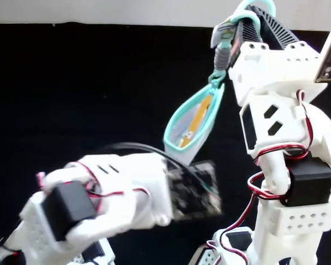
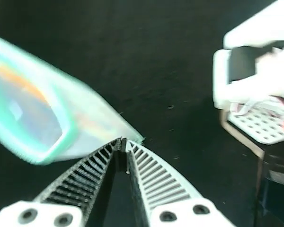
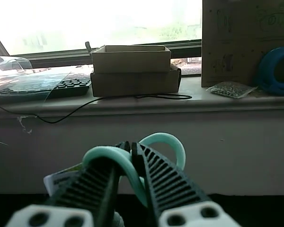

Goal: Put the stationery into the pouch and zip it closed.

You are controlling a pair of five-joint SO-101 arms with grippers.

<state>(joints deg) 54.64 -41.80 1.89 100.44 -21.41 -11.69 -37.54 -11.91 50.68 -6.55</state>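
The black worktop (image 1: 71,83) covers the high view from the left edge to the right. On a pale sill (image 3: 180,101) across the middle of the right wrist view sit two stacked cardboard boxes (image 3: 132,68), with a keyboard (image 3: 71,85) to their left.

The right arm (image 1: 281,138) stands tall along the right side of the high view, its wrist raised to the upper right corner. The left arm (image 1: 116,199) lies low in the lower left, reaching towards the centre.

The pouch (image 1: 207,124) hangs in the air at mid-frame, clear-walled with a teal rim. It is tilted, with its upper end towards the upper right and its lower end towards the left arm. In the left wrist view it fills the left side.

The right claw (image 3: 131,146) is squeezed tight on the pouch's teal loop (image 3: 161,142), which curls out on both sides of the ribbed fingers, so the pouch dangles from it. The left claw (image 2: 123,142) has its fingertips drawn together at the pouch's lower corner. It appears to pinch the edge there, with only a sliver of gap between the ribbed fingers.

Inside the pouch a yellow stick (image 1: 196,121) lies along its length, beside a paler item too blurred to identify.
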